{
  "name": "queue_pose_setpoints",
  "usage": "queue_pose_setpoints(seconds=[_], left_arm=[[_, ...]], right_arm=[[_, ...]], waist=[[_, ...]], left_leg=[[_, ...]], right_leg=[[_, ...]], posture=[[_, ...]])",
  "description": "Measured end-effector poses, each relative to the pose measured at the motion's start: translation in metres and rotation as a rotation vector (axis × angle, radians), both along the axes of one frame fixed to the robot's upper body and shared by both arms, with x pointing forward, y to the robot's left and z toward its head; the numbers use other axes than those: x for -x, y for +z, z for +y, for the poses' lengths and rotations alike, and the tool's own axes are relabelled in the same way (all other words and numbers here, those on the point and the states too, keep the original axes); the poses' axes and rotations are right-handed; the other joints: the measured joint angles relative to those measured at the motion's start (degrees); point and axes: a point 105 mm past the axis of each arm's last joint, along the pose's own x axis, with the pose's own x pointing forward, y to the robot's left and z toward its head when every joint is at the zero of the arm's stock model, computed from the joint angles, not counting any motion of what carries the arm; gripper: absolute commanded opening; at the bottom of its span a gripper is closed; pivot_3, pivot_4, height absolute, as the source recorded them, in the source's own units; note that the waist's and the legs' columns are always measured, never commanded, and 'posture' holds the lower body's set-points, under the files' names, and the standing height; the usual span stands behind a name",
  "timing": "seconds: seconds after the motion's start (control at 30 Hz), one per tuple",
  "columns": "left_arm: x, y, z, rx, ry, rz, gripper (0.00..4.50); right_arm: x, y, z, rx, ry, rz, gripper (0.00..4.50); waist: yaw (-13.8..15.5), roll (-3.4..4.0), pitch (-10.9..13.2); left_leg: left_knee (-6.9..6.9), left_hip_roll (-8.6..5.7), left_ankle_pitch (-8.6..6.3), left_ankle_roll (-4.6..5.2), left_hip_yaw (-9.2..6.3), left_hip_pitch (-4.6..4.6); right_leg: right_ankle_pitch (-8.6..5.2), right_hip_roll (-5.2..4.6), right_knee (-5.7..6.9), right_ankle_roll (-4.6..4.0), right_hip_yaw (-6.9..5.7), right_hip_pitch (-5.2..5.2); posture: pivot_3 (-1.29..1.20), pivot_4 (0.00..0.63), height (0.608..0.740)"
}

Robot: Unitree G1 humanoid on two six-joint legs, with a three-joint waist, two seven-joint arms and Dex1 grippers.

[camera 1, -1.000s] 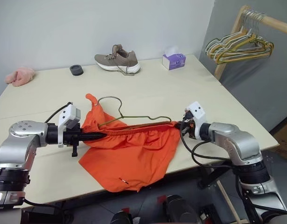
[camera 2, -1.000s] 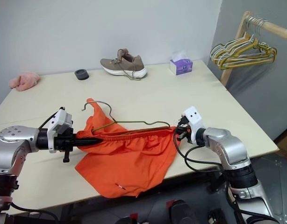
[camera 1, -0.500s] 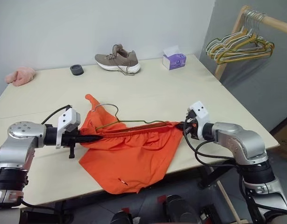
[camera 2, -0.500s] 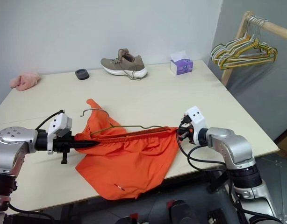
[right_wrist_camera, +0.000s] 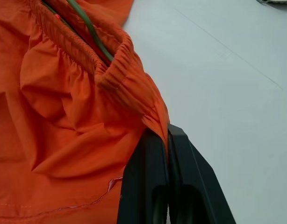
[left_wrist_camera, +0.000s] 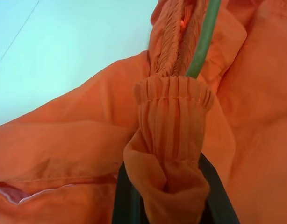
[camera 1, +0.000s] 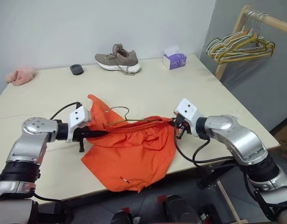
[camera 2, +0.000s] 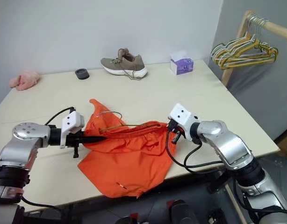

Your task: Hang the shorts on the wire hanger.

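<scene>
Shorts (camera 1: 129, 149) waistband pinched at either end by left hand (camera 1: 102, 133) and right hand (camera 1: 173, 126); keep taut around wire hanger (camera 1: 134, 121).

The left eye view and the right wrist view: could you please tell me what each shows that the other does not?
Left eye view alone: the whole shoe, tissue box, pink cloth, hanger rack and left gripper, shut on the shorts.

Right wrist view alone: the right gripper's black fingers close up, pinching the waistband.

Both: the orange shorts, the wire hanger lying in the waistband, and the table.
</scene>
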Motion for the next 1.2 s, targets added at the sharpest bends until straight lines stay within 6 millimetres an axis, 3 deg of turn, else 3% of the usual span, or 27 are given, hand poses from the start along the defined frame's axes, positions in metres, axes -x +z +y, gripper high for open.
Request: queue_pose_setpoints(seconds=[0.17, 0.27, 0.4, 0.57, 0.73, 1.03, 1.13, 1.2], left_arm=[[0.001, -0.006, -0.013, -0.021, -0.043, 0.002, 0.00], [0.001, -0.007, -0.015, -0.017, -0.046, 0.001, 0.00], [0.001, -0.008, -0.017, -0.016, -0.051, 0.003, 0.00], [0.001, -0.009, -0.018, -0.017, -0.055, 0.002, 0.00], [0.002, -0.010, -0.018, -0.017, -0.055, 0.007, 0.00], [0.003, -0.010, -0.021, -0.020, -0.067, 0.004, 0.00], [0.003, -0.010, -0.022, -0.021, -0.075, 0.004, 0.00], [0.004, -0.009, -0.024, -0.022, -0.080, 0.000, 0.00]], right_arm=[[0.004, 0.001, 0.010, 0.025, 0.066, -0.013, 0.06], [0.005, 0.004, 0.011, 0.032, 0.087, -0.025, 0.64], [0.011, 0.007, 0.014, 0.036, 0.137, -0.035, 1.97], [0.015, 0.004, -0.002, 0.103, 0.148, -0.028, 3.70], [0.012, -0.012, -0.015, 0.166, 0.127, 0.020, 3.70], [-0.008, -0.035, 0.003, 0.254, 0.248, 0.064, 3.70], [-0.016, -0.042, 0.008, 0.272, 0.272, 0.077, 3.08], [-0.019, -0.045, 0.011, 0.280, 0.290, 0.076, 2.40]], waist=[[0.01, 0.00, 0.00], [0.00, 0.00, 0.00], [0.00, 0.00, 0.00], [0.07, 0.00, 0.00], [-0.24, -0.01, -0.01], [-0.66, -0.02, -0.03], [-0.73, -0.02, -0.04], [-0.69, -0.01, -0.05]], left_leg=[[0.00, 0.00, 0.00, 0.00, -0.01, -0.02], [0.00, 0.00, 0.00, 0.00, -0.01, -0.01], [0.00, 0.00, 0.00, 0.00, -0.01, -0.01], [0.00, 0.00, 0.00, 0.00, -0.01, -0.02], [0.00, 0.00, 0.00, 0.00, 0.00, 0.02], [0.02, 0.00, 0.01, 0.00, 0.00, 0.03], [0.01, 0.00, 0.01, -0.01, -0.01, 0.01], [0.02, -0.01, 0.01, -0.01, -0.01, 0.01]], right_leg=[[0.00, 0.00, -0.03, 0.00, -0.01, 0.00], [0.01, 0.00, -0.03, 0.01, -0.02, 0.00], [0.01, 0.00, -0.03, 0.01, -0.02, 0.00], [0.01, -0.01, -0.07, 0.02, -0.03, 0.01], [0.02, -0.01, -0.06, 0.03, -0.01, 0.02], [0.06, -0.01, -0.05, 0.08, 0.00, 0.04], [0.06, -0.01, -0.05, 0.07, -0.01, 0.04], [0.06, -0.02, -0.04, 0.07, -0.01, 0.04]], posture=[[-0.24, 0.047, 0.740], [-0.24, 0.047, 0.740], [-0.24, 0.047, 0.740], [-0.24, 0.043, 0.740], [-0.24, 0.037, 0.740], [-0.23, 0.022, 0.740], [-0.23, 0.020, 0.740], [-0.22, 0.019, 0.740]])
